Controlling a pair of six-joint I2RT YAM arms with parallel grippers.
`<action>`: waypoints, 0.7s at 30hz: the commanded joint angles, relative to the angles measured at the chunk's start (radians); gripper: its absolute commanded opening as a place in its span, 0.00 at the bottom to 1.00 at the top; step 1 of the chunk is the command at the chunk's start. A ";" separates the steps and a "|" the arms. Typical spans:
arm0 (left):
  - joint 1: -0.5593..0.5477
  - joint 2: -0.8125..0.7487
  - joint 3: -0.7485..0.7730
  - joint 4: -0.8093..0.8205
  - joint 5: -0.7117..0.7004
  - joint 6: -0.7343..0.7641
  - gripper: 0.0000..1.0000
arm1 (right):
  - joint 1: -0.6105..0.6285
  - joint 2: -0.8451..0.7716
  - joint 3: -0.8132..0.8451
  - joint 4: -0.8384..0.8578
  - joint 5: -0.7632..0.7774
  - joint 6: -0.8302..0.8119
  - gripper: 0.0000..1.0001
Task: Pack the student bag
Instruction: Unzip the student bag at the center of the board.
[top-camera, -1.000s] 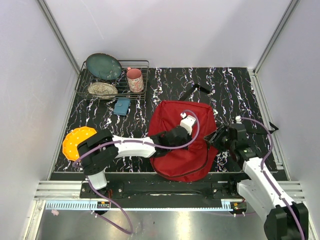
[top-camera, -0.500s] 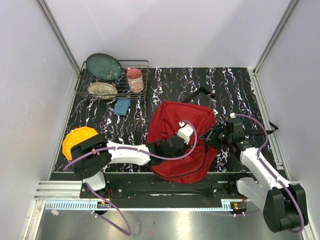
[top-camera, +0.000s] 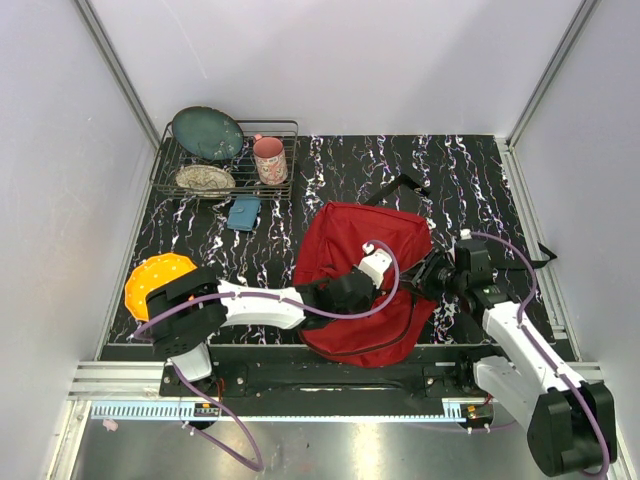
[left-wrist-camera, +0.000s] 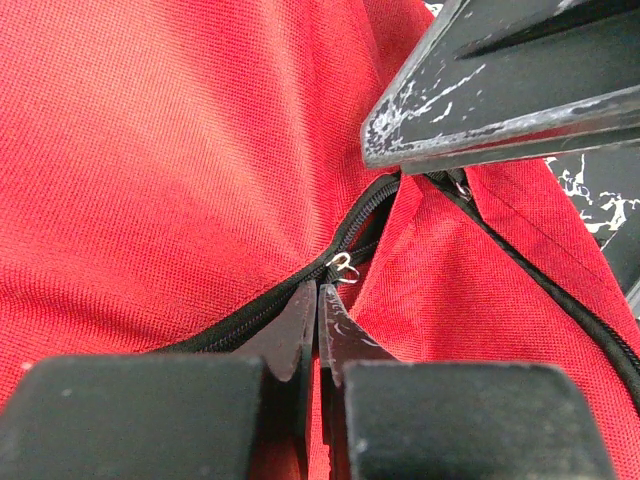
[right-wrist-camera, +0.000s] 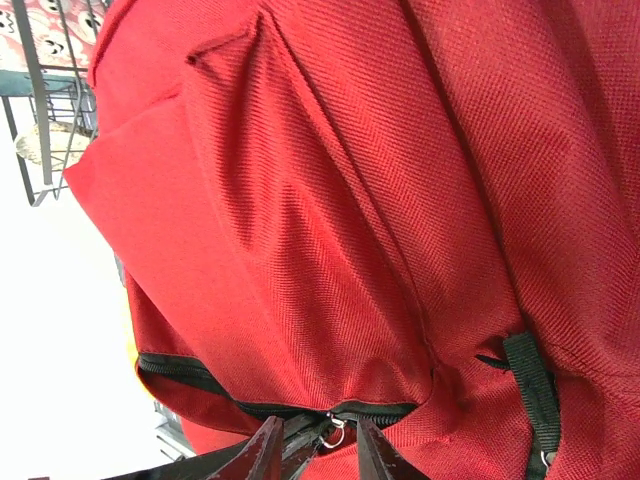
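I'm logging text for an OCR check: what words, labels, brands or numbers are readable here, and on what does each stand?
None: no text can be read in any view.
student bag: plain red fabric, no logo or label showing.
pink mug: a printed pattern, too small to tell any letters.
small label on the front rail: too small to read.

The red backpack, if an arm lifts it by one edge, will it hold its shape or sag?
Probably sags: the backpack lies crumpled, and its fabric tents into folds where the left gripper pinches it by the zipper. It looks fairly flat, so likely light for its size. The woven cloth should grip well, though the loose strap may drag.
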 joint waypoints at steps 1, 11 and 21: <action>-0.022 0.041 0.000 -0.121 0.016 -0.013 0.00 | -0.001 0.035 0.012 -0.012 -0.050 0.011 0.40; -0.022 0.048 0.019 -0.134 -0.004 -0.014 0.00 | 0.013 0.086 -0.009 0.004 -0.058 -0.006 0.40; -0.020 0.034 0.007 -0.126 -0.005 -0.014 0.00 | 0.023 0.152 -0.032 0.099 -0.037 0.011 0.40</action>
